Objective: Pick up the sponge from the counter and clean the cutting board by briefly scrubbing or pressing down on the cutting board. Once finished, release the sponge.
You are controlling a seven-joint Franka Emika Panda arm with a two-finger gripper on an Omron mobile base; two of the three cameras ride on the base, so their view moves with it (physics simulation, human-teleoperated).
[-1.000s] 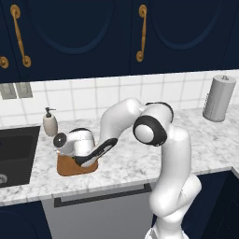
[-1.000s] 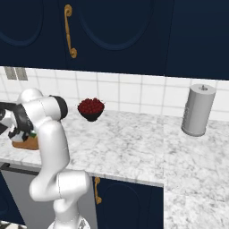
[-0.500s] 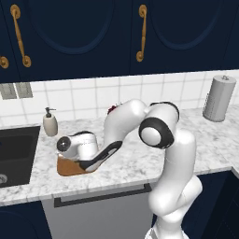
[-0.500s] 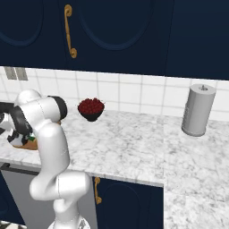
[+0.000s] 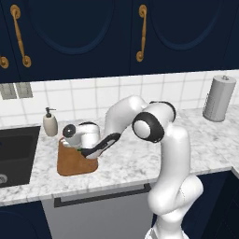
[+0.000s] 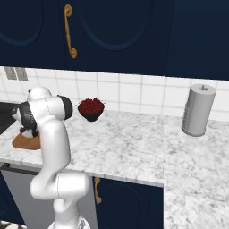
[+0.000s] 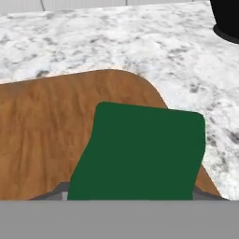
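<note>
The brown wooden cutting board [image 5: 70, 164] lies on the white marble counter [image 5: 130, 163], just right of the sink. My gripper [image 5: 85, 150] is low over the board's right part, shut on the sponge [image 5: 80, 150]. In the hand view the sponge's green top [image 7: 140, 154] lies flat on the cutting board [image 7: 42, 135] near its rounded corner. My gripper [image 7: 130, 195] sits at the bottom edge with its jaws against the sponge's sides. From the right base view, a strip of the cutting board [image 6: 24, 142] shows behind my arm.
A soap dispenser [image 5: 50, 122] stands just behind the board, and the dark sink [image 5: 14, 154] lies to its left. A dark bowl of red fruit [image 6: 91, 108] sits against the tiled wall. A grey paper towel roll [image 5: 218, 98] stands far right.
My hand has slid a little to the right over the board with the sponge in it.
</note>
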